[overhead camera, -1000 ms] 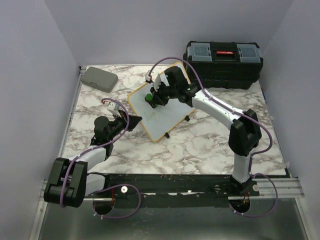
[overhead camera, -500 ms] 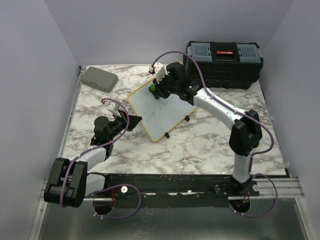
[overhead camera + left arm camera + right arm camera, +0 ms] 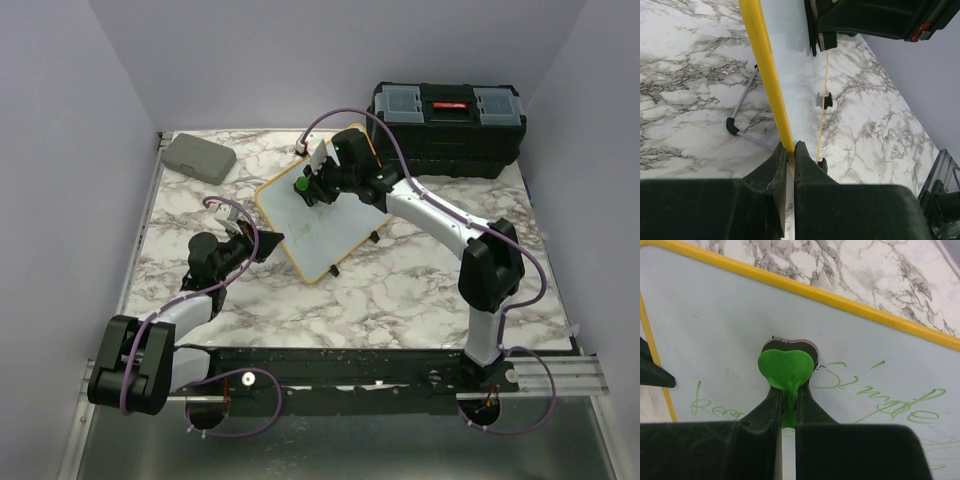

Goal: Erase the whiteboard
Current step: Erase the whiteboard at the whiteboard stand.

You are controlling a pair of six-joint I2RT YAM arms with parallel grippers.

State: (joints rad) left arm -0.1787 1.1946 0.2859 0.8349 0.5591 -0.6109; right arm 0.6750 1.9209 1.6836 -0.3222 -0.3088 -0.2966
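The whiteboard (image 3: 325, 228), white with a yellow frame, lies tilted near the middle of the marble table. Green handwriting (image 3: 879, 396) remains on its face. My left gripper (image 3: 268, 243) is shut on the yellow frame (image 3: 765, 65) at the board's left edge, as the left wrist view shows (image 3: 790, 150). My right gripper (image 3: 303, 188) is over the board's far left part, shut on a green eraser (image 3: 786, 369) with a dark pad underneath. The pad presses on the board (image 3: 730, 315), with writing on both sides of it.
A black toolbox (image 3: 447, 125) stands at the back right. A flat grey case (image 3: 199, 157) lies at the back left corner. The board's thin metal leg (image 3: 742, 105) sticks out onto the table beneath it. Walls close in on three sides.
My right gripper slid the eraser toward the board's far edge and then a little way back. The left gripper kept its hold and did not move.
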